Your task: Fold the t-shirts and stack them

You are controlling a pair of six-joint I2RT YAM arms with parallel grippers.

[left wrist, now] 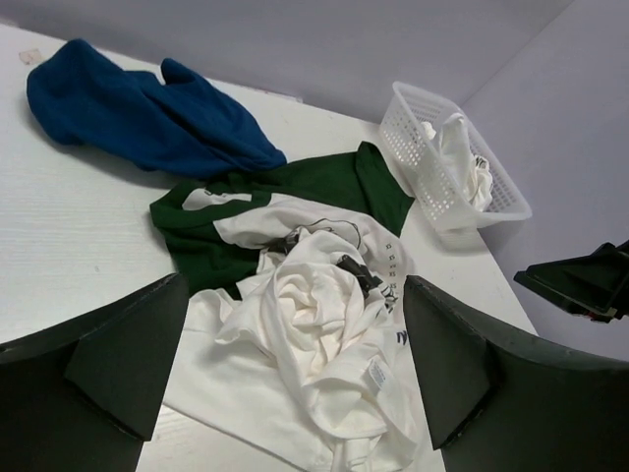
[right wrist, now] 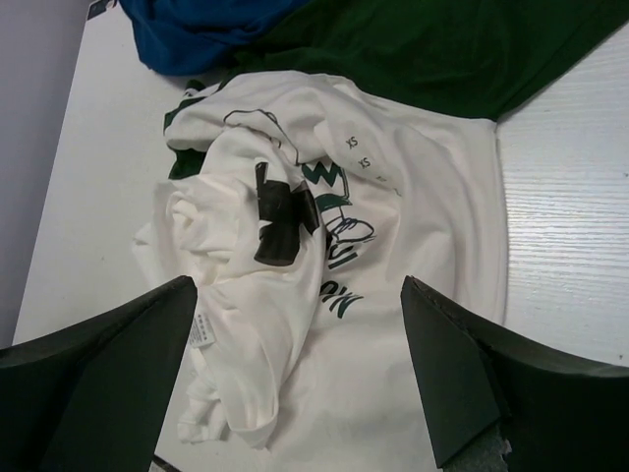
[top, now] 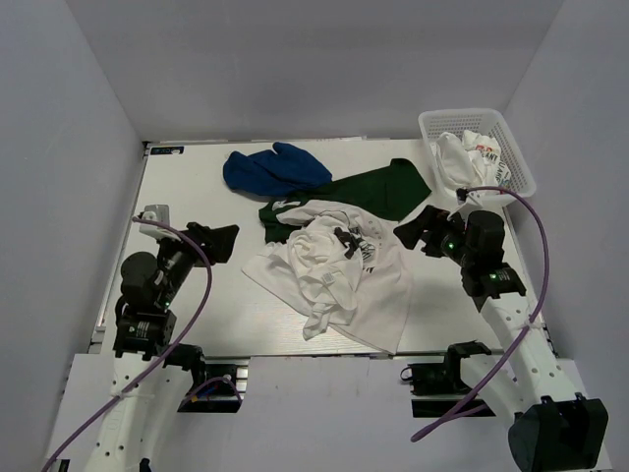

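I see white tee (top: 329, 275) crumpled mid-worktop, overlapping green tee (top: 378, 189); blue tee (top: 275, 169) by far edge | light, limp, bunches easily; I'd pinch a hem or shoulder edge, not the heap | left pincer (top: 224, 243) and right pincer (top: 418, 231) both spread wide, empty

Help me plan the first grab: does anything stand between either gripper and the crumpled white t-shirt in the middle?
Nothing visible does. The white t-shirt lies uncovered, partly on top of the green t-shirt. Only bare table separates it from the open left gripper, and the open right gripper hovers near its edge.
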